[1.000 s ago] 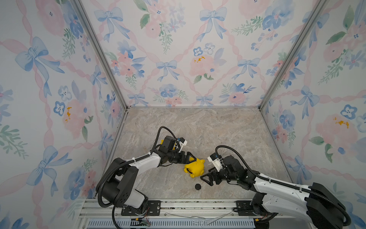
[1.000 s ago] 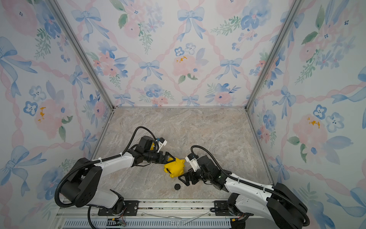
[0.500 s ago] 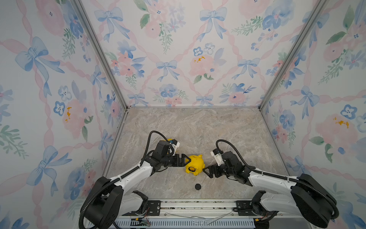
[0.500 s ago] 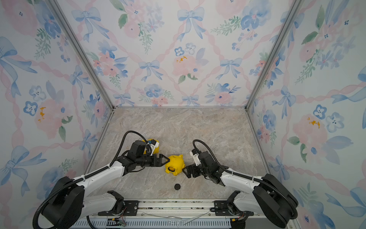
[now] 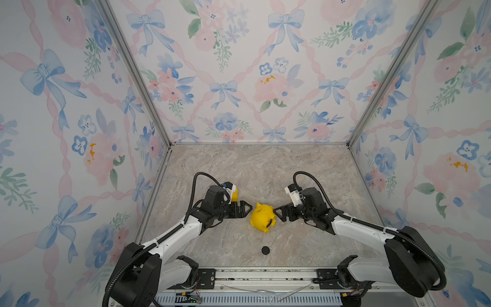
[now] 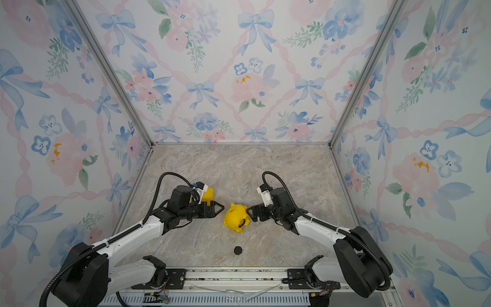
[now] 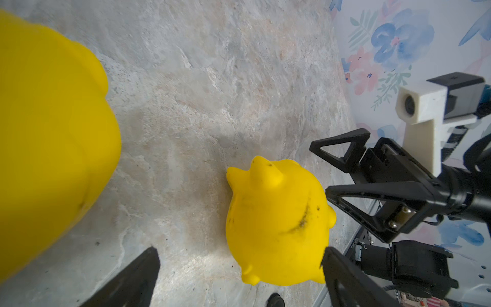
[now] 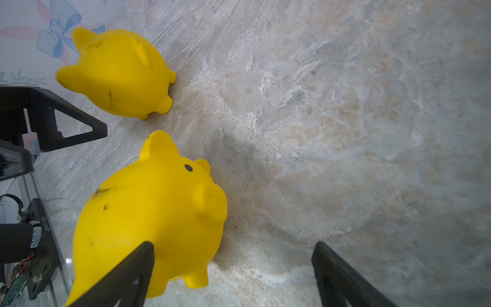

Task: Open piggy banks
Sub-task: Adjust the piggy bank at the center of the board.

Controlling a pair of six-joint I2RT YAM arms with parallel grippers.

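Closing in on the centre piggy bank with both grippers looks like the coming move. The centre piggy bank [image 5: 261,219] lies on its side, and its belly hole [image 6: 240,224] shows dark and uncovered in a top view. A black plug [image 5: 265,249] rests apart from it on the table [image 5: 265,164], toward the front rail.

The centre piggy bank lies between the left gripper [image 5: 247,209] and the right gripper [image 5: 277,212]. It is close to both tips but gripped by neither. Its head end appears to point toward the back wall, across the line joining the two grippers.

Both grippers have their jaws spread wide and hold nothing.

The second piggy bank sits just behind the left wrist, on the back-wall side of the left gripper, and is partly hidden in both top views. The left arm is clearly the nearer one. Whether this bank's plug is in place cannot be told.
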